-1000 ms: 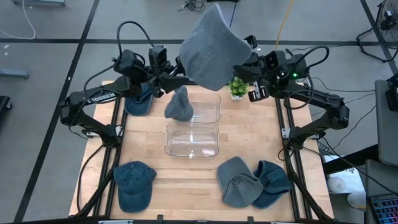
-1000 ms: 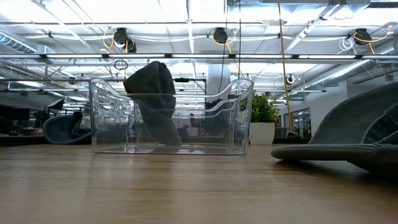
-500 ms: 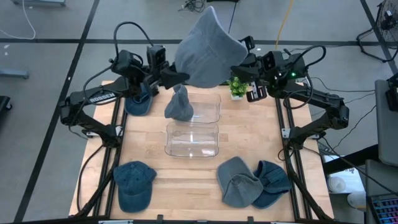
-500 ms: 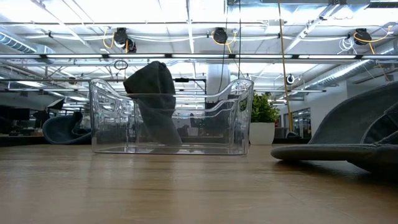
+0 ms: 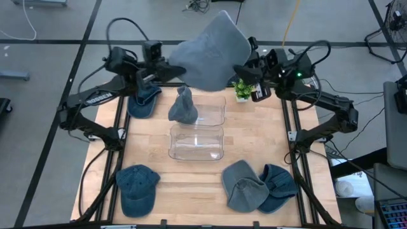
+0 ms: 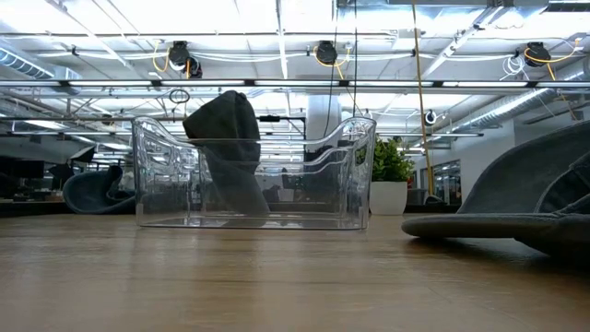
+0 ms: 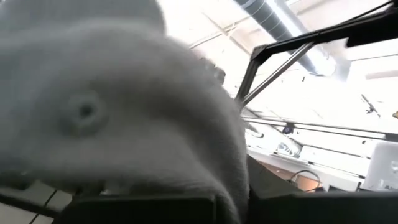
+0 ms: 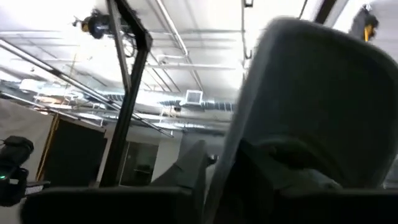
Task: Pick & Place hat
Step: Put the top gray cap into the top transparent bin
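A large grey-blue hat [image 5: 210, 51] hangs high in the air over the table's far edge, between my two grippers. My left gripper [image 5: 170, 69] is at its left edge and my right gripper [image 5: 240, 71] at its right edge, the left shut on it, the right opening. In the left wrist view the crown with its top button [image 7: 84, 112] fills the picture. The right wrist view shows the hat's side [image 8: 311, 93]. A dark hat [image 5: 183, 107] stands upright in the far clear bin [image 5: 216, 111], leaning on its left wall [image 6: 230, 148]. My left gripper holds the hat at its left lower edge [image 5: 178, 71], coming level from the table's left. The hat itself hides the fingertips. The hat is lifted clear of the table. My right gripper is letting go of the hat at its right lower edge [image 5: 233, 69], coming level from the table's right. The hat hides the fingertips here too.
A second clear bin [image 5: 197, 143] stands nearer, at the table's middle. A dark blue hat [image 5: 143, 102] lies far left, a blue cap [image 5: 137, 187] near left, a grey hat [image 5: 245, 184] and a blue one [image 5: 278, 183] near right. A small potted plant [image 5: 243, 89] stands far right.
My left gripper has drawn back toward the table's far left, and the held hat has gone with it a little to the left. The hat has turned and now shows wider and flatter from above than a second ago. My right gripper has begun to open and let go.
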Controlling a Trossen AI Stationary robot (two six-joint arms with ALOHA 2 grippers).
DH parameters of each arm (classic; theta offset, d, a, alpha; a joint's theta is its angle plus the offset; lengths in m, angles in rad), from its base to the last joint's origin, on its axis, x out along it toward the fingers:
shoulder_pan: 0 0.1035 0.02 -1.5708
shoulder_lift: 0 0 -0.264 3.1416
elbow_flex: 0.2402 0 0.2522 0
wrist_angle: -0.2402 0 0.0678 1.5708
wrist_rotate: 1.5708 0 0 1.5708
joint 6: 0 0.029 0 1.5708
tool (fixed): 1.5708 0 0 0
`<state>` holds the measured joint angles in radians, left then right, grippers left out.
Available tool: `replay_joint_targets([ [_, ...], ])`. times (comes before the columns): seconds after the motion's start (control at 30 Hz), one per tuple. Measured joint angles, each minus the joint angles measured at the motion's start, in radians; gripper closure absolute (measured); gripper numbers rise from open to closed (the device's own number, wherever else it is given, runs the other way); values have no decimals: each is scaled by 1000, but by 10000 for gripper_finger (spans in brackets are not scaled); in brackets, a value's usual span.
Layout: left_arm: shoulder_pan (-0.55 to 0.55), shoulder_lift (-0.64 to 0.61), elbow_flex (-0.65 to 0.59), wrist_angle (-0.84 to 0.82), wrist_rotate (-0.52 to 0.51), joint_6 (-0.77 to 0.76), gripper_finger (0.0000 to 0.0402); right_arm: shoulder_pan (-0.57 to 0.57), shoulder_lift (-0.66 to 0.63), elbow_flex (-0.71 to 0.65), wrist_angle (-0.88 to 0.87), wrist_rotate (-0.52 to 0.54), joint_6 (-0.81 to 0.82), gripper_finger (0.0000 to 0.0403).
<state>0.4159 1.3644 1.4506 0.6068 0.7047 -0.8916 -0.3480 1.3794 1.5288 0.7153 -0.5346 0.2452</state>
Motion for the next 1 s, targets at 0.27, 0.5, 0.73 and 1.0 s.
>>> replay_joint_targets([
  [0.27, 90, -111, 0, -44, 84, -55, 393, -5, -114, 1, -421, 73, -24, 209],
  [0.5, 185, -162, 0, -222, 145, -121, 393, 15, -179, 1, -606, 237, -21, 160],
  [0.73, 276, -168, 0, -284, 259, -165, 393, 68, -207, 1, -609, 477, -125, 172],
  [1.0, 384, -166, 0, -461, 380, -85, 393, 101, -194, 1, -587, 796, -286, 195],
])
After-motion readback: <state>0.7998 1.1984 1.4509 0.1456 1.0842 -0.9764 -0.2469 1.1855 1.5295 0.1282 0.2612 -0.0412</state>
